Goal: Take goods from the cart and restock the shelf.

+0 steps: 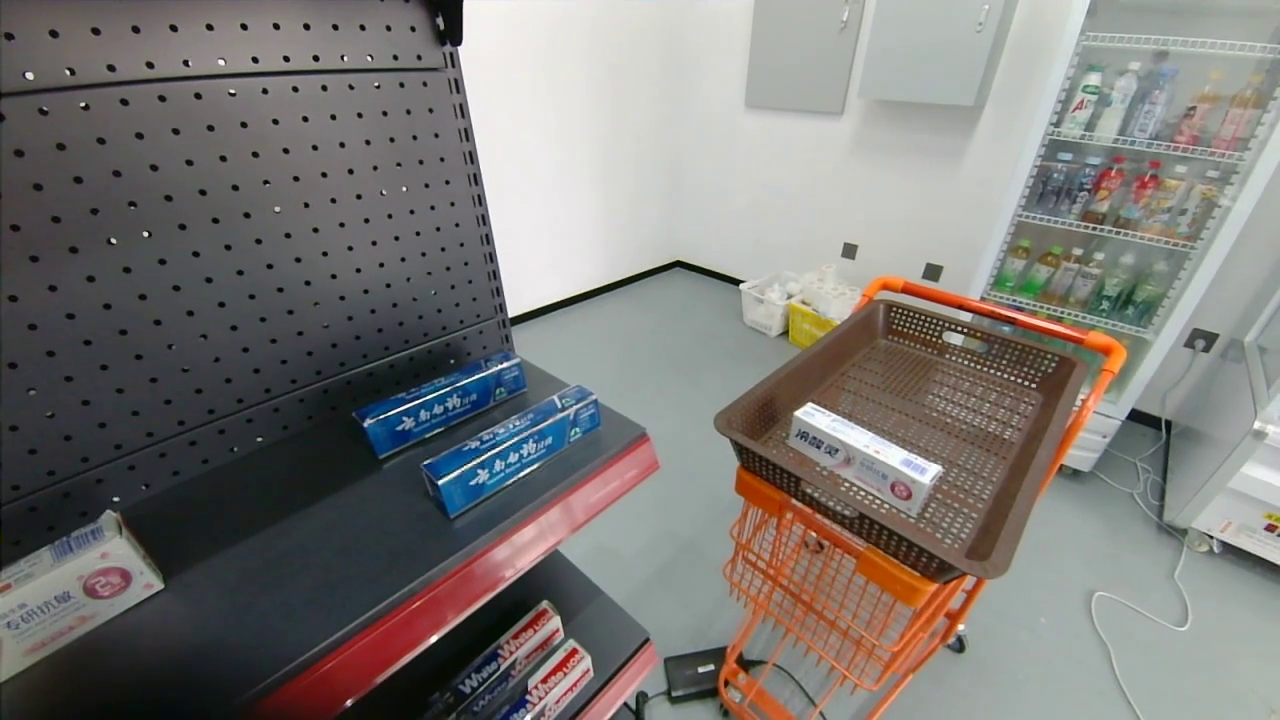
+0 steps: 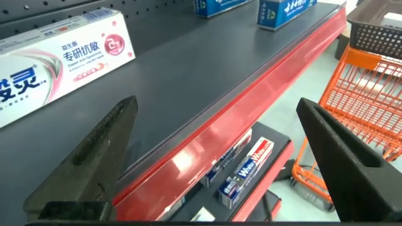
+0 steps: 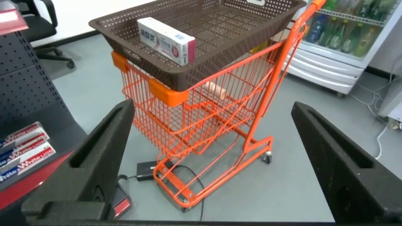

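One white box point(image 1: 865, 457) lying in brown basket point(image 1: 1040, 470), left gripper point(image 2: 213, 163) hovering by shelf point(image 2: 188, 81), right gripper point(image 3: 207, 166) near cart point(image 3: 207, 122), both jaws gaping, holding nothing

Bright, even indoor light, soft shadows — edges bowed

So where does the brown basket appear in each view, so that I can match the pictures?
Head view: the brown basket sits on the orange cart, right of the shelf, holding one white toothpaste box.
Left wrist view: its corner, beyond the shelf's far end, above the cart's wire.
Right wrist view: atop the cart, the box inside.
Shared landmark: the orange cart.
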Controlling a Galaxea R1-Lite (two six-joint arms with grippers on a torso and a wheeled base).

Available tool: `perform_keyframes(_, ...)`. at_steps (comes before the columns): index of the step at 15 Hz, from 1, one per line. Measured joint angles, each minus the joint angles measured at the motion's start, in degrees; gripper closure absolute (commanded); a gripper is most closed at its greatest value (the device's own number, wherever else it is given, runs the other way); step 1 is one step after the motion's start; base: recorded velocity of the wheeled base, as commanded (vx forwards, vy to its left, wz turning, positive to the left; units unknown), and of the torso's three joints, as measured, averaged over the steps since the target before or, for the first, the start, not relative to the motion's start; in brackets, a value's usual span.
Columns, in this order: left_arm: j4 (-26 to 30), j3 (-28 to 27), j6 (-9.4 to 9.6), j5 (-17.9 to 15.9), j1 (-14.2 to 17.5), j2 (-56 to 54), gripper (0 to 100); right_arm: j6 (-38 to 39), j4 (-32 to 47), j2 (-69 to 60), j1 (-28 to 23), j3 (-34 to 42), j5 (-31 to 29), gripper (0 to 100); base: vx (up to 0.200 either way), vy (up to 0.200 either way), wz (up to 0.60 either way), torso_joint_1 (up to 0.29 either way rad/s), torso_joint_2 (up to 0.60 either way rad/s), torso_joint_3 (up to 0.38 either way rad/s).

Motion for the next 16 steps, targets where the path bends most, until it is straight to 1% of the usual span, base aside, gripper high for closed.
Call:
perform_keyframes(9, 0.0, 0.0, 0.01, 0.0, 0.0, 0.0, 0, 0.0, 0.0, 0.0, 0.0, 0.0, -0.4, 0, 0.000, 0.000, 0.00, 0.000, 0.00, 0.000)
perform_keyframes(15, 0.0, 0.0, 0.01, 0.0, 0.0, 0.0, 0, -0.1, 0.0, 0.0, 0.0, 0.0, -0.4, 0, 0.000, 0.000, 0.60, 0.002, 0.00, 0.002)
perform_keyframes(16, 0.0, 0.0, 0.00, 0.0, 0.0, 0.0, 0, -0.1, 0.0, 0.0, 0.0, 0.0, -0.4, 0, 0.000, 0.000, 0.00, 0.000, 0.00, 0.000)
